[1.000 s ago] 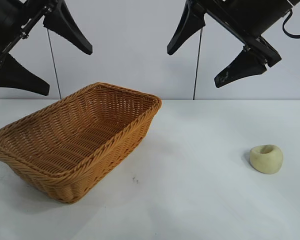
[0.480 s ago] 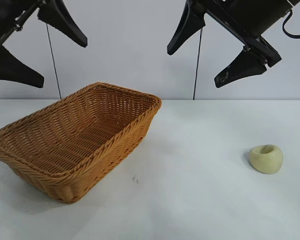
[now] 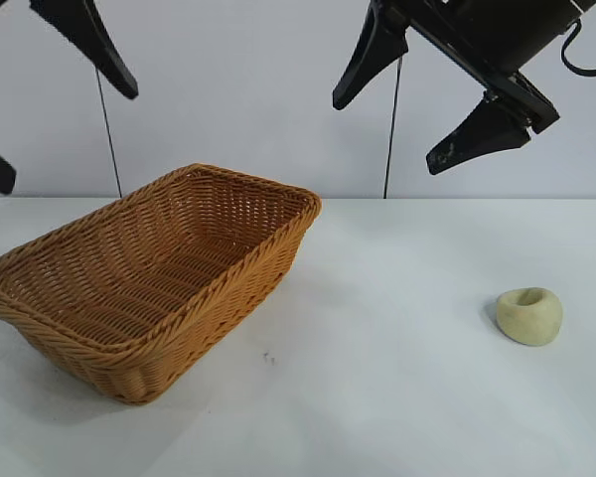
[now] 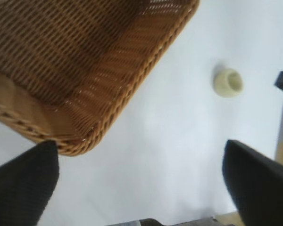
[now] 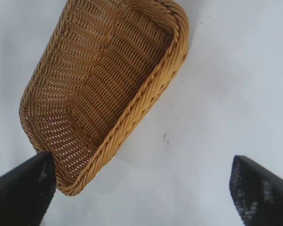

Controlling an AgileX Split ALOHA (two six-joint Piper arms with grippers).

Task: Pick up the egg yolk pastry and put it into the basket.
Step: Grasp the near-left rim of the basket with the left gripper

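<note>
The egg yolk pastry, a small pale cream bun with a dimple, lies on the white table at the right; it also shows in the left wrist view. The orange-brown wicker basket stands at the left, empty, and shows in the left wrist view and the right wrist view. My right gripper hangs open high above the table's middle, well above and left of the pastry. My left gripper is open, high at the far left above the basket, partly out of frame.
The white table spreads between the basket and the pastry, with a small dark speck near the basket's front corner. Two thin dark seams run down the back wall.
My left gripper has risen and moved left, its fingers now partly out of the exterior view. The right gripper, pastry and basket have not moved.
</note>
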